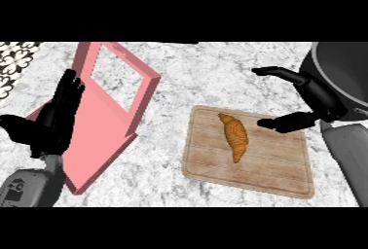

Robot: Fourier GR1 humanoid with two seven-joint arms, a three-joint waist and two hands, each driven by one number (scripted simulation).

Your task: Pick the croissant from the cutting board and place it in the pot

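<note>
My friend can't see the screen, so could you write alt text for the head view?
A golden-brown croissant lies on a light wooden cutting board on a grey marble counter. The black right hand hangs open beside the board's upper right corner, before a dark grey pot. The black left hand rests open over a pink frame-shaped object.

The croissant (234, 136) lies alone on the board (277, 170), with bare wood around it on every side. The right robot hand (316, 99) hangs open at its 2 o'clock, over the board's far right corner. The pot (343, 68) stands at 2 o'clock. Bare bench (208, 73) lies at 12 o'clock. A pink frame (108, 112) blocks 9 o'clock, with the open left robot hand (54, 119) beyond it.
</note>
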